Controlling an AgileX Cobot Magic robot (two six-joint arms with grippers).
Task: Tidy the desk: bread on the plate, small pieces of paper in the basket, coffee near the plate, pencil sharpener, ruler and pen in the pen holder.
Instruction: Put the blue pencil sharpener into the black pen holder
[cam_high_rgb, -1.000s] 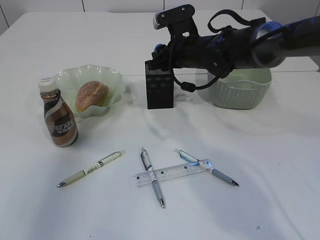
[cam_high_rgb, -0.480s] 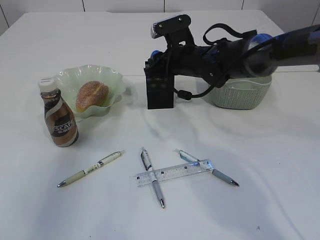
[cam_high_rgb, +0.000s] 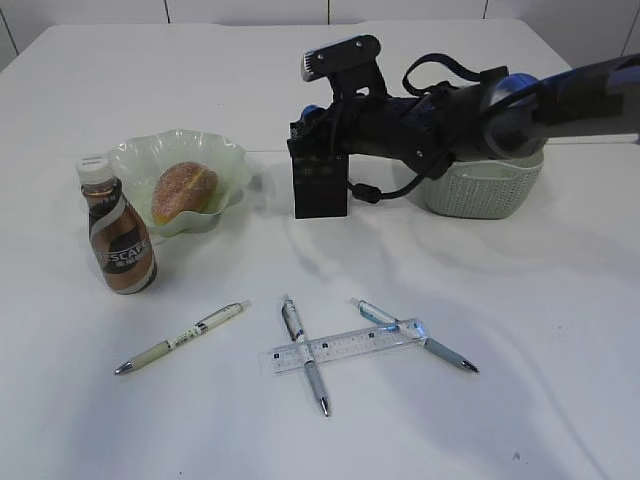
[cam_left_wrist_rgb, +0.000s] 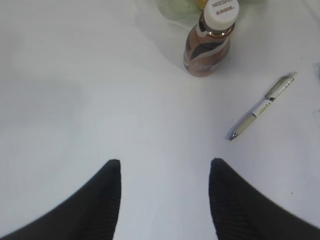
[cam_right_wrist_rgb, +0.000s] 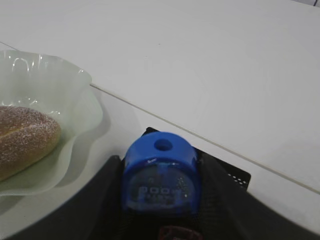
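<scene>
My right gripper (cam_right_wrist_rgb: 161, 166) is shut on the blue pencil sharpener (cam_right_wrist_rgb: 161, 172), just over the open top of the black mesh pen holder (cam_high_rgb: 320, 188). From outside, the sharpener (cam_high_rgb: 312, 111) shows at the holder's rim. The bread (cam_high_rgb: 184, 190) lies in the ruffled green plate (cam_high_rgb: 228, 158), with the coffee (cam_high_rgb: 118, 240) beside it. The clear ruler (cam_high_rgb: 345, 345) lies across two pens (cam_high_rgb: 303, 352) (cam_high_rgb: 440, 351), and a third pen (cam_high_rgb: 185, 337) lies to the left. My left gripper (cam_left_wrist_rgb: 165, 165) hangs open over bare desk. No small pieces of paper show.
The green basket (cam_high_rgb: 485, 187) stands behind my right arm, to the right of the pen holder. In the left wrist view the coffee bottle (cam_left_wrist_rgb: 210, 42) and one pen (cam_left_wrist_rgb: 260, 106) lie ahead of the fingers. The desk's back edge runs behind the holder.
My right arm has sunk a little, bringing the sharpener down onto the pen holder's mouth. Nothing on the desk has moved.
</scene>
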